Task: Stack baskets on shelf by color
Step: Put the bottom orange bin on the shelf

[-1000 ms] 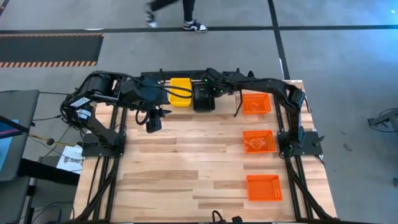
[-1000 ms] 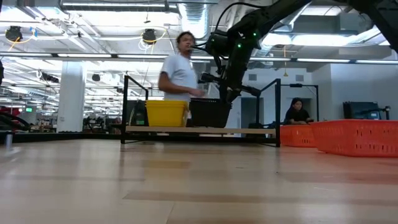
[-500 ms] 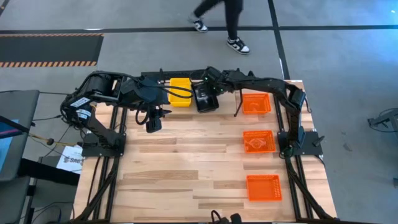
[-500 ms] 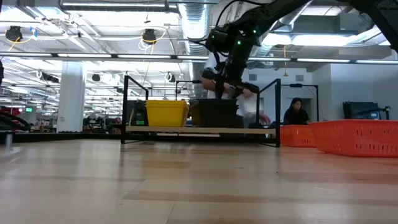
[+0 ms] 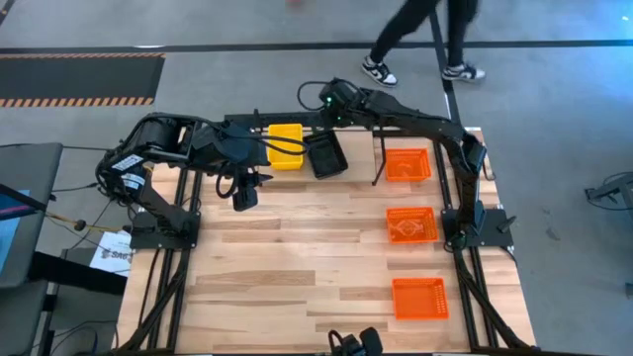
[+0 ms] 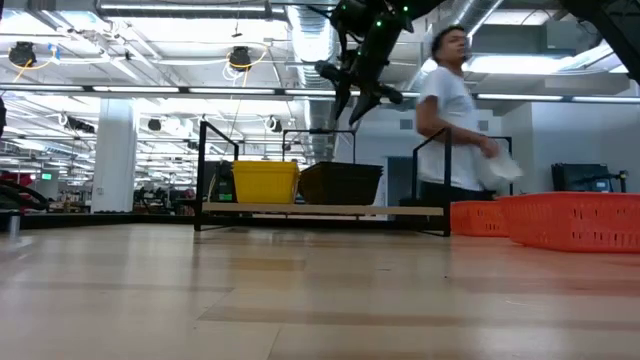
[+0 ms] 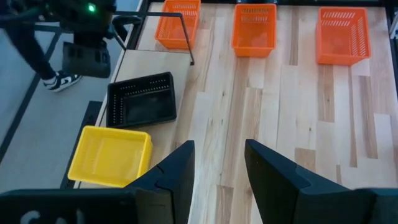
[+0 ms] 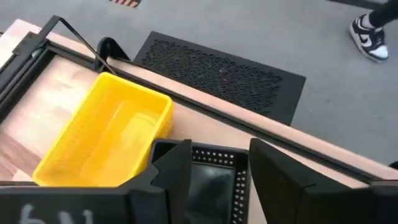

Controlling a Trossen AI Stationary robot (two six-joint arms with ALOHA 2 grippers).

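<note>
Overhead, your right tool [image 5: 334, 99] hangs above the far edge of the desk [image 5: 297, 267], just past the shelf [image 6: 320, 209], fingers apart and holding nothing. In the low view it sits clear above the black basket [image 5: 325, 154], with open air between them.

Left tool [image 5: 243, 193] waits over the desk's left-far part, near side of the shelf, fingers apart, empty.

Shelf runs along the far edge. Yellow basket [image 5: 287, 145] at its left end, black basket just beside it to the right; whether their rims touch, you cannot tell. Black basket lies skewed: long axis runs roughly far-to-near, turned off the yellow one's line. Yellow sits squarer to the shelf board.

Three orange baskets down the right side: far one [image 5: 406, 164] near the shelf's right hoop, middle [image 5: 411, 224], near [image 5: 419, 298]. Well apart from each other, each long axis about across the desk.

Centre and left of the desk lie open. A person [image 6: 458, 120] walks beyond the far edge.
</note>
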